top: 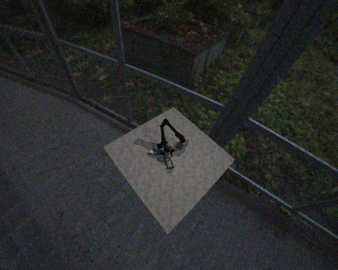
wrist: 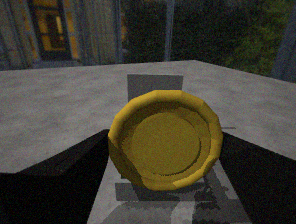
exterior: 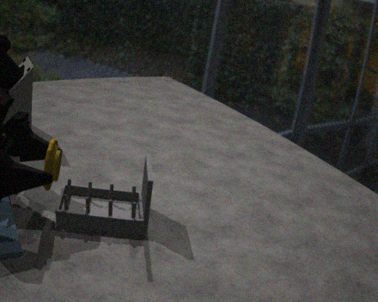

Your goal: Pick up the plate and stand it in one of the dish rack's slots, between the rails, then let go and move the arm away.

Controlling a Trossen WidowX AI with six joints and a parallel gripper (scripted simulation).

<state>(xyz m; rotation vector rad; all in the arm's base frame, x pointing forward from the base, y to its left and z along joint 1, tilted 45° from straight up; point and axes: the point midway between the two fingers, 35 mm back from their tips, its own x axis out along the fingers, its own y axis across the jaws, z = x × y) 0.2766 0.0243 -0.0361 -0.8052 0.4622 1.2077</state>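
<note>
My gripper (exterior: pixel 51 163) (wrist: pixel 163 136) is shut on the yellow plate (exterior: pixel 52 161) (wrist: pixel 165 141), one black finger on each side of its rim. The plate stands upright and shows edge-on in the exterior view. It hangs just left of and a little above the left end of the dark dish rack (exterior: pixel 100 225). The rack has two rails with short posts and a tall thin panel (exterior: pixel 144 182) (wrist: pixel 154 84) at its right end. In the wrist view the plate faces the camera and hides most of the rack behind it. In the top view the arm (top: pixel 167 139) is tiny.
The rack stands on a square grey table (top: pixel 170 195) (exterior: pixel 246 180) (wrist: pixel 55 105). A light blue block (exterior: pixel 1 233) lies below the gripper, left of the rack. Metal railings and grass surround the table.
</note>
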